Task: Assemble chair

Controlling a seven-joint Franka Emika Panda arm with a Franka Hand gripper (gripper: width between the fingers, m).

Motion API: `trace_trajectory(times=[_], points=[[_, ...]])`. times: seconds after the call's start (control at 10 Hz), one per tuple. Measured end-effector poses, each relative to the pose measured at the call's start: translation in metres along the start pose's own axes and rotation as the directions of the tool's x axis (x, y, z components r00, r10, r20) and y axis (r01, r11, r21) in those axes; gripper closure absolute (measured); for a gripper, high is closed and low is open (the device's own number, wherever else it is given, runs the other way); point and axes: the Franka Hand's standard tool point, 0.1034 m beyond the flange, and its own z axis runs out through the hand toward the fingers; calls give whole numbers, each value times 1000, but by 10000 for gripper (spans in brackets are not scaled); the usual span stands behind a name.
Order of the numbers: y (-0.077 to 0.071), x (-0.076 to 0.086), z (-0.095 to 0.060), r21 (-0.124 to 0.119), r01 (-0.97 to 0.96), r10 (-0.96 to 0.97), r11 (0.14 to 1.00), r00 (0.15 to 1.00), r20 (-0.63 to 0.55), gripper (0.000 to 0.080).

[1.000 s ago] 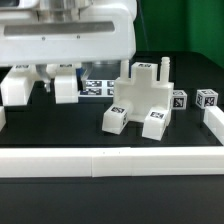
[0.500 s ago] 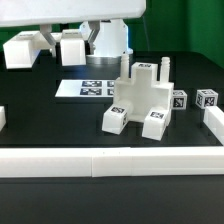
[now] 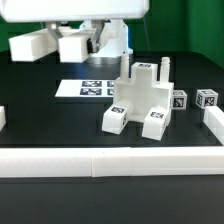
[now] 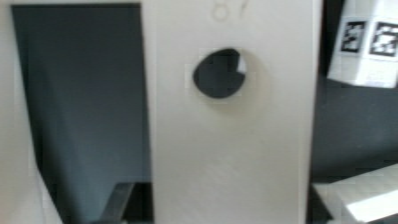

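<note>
My gripper hangs high at the back of the exterior view, shut on a white chair part whose two blocky ends stick out toward that view's front. The wrist view shows the part as a flat white panel with a round hole, clamped between the dark fingers. On the table stands the partly joined chair, a boxy white body with pegs on top and two tagged cubes at its base. Two loose tagged cubes lie to its right.
The marker board lies flat behind the chair, toward the exterior view's left. A long low white rail runs along the front. White pieces sit at the right edge and the left edge.
The gripper has risen well above the table with the white part in it. The marker board, hidden behind it before, now shows. The chair and cubes have not moved.
</note>
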Motion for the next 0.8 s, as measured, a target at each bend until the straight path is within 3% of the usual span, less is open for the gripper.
trace_trajectory(times=[0.3, 0.7, 0.8], points=[[-58, -27, 4, -2, -65, 65, 998, 998, 0, 515], [-59, -28, 6, -9, -34, 34, 999, 999, 1, 515], [-70, -36, 8, -35, 2, -2, 999, 1000, -13, 515]])
